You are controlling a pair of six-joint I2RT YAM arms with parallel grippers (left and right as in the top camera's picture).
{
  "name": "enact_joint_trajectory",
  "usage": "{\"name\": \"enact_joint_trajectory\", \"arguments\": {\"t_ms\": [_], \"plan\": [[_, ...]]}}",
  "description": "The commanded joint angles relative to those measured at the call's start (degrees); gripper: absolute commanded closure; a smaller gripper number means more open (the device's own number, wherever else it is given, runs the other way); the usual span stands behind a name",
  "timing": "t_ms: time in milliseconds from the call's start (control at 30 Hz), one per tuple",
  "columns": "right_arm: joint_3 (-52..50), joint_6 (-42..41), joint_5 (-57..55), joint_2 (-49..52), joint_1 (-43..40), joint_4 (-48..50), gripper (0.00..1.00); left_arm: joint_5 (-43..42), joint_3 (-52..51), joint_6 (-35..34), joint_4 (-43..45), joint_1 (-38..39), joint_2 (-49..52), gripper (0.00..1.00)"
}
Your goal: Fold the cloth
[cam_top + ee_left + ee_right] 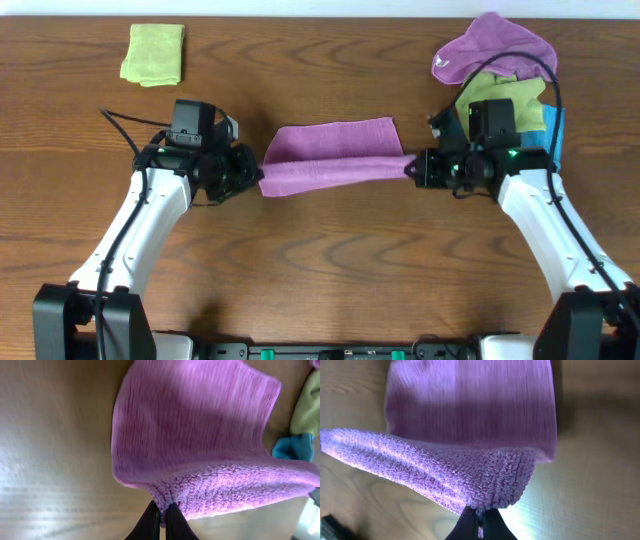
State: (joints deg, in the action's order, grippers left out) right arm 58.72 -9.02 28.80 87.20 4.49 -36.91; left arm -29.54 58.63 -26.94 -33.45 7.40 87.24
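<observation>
Pinching the cloth at both near corners, with left jaws and right jaws each clenched on purple pile. Lying mid-table between the arms, flat along the far half, raised and stretched taut along the near edge. Held so, probably, to carry that edge over the far one without sagging. Apart from the heap at right.

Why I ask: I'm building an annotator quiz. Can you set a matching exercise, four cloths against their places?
1. folded yellow-green cloth
2. pinkish-purple cloth
3. deep purple cloth
4. blue cloth

A. topping the pile
B. held between left gripper and right gripper
C. alone, far left
D. peeking from the pile's right edge

Pairs: 1-C, 2-B, 3-A, 4-D
</observation>
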Motion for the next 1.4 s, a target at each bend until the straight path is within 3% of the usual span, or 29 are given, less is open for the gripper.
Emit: {"name": "enact_joint_trajectory", "arguments": {"t_ms": [0, 333, 633, 833, 1133, 1367], "plan": [[0.85, -0.39, -4.85, 1.57, -0.22, 3.10, 0.98, 7.45, 0.57, -0.20, 2.34, -0.87, 1.97, 0.94], [0.87, -3.91, -5.05, 10.95, 2.03, 16.57, 0.98, 7.43, 0.59, -0.15, 16.39, -0.96, 11.04, 0.94], [0.87, -4.33, -5.03, 13.31, 2.36, 25.73, 0.98, 8.96, 1.25, -0.15, 25.53, -1.01, 13.53, 0.94], [0.87, -4.46, -5.05, 14.21, 2.36, 25.35, 0.98, 8.96, 1.25, -0.13, 24.15, -0.96, 14.67, 0.94], [0.85, -2.25, -8.04, 15.04, 2.45, 18.32, 0.98, 7.52, 1.22, -0.07, 14.36, -0.94, 14.78, 0.95], [0.85, -2.08, -8.63, 17.84, 2.45, 18.95, 0.98, 11.41, 1.22, 0.15, 15.04, -0.94, 14.95, 0.94]]}}
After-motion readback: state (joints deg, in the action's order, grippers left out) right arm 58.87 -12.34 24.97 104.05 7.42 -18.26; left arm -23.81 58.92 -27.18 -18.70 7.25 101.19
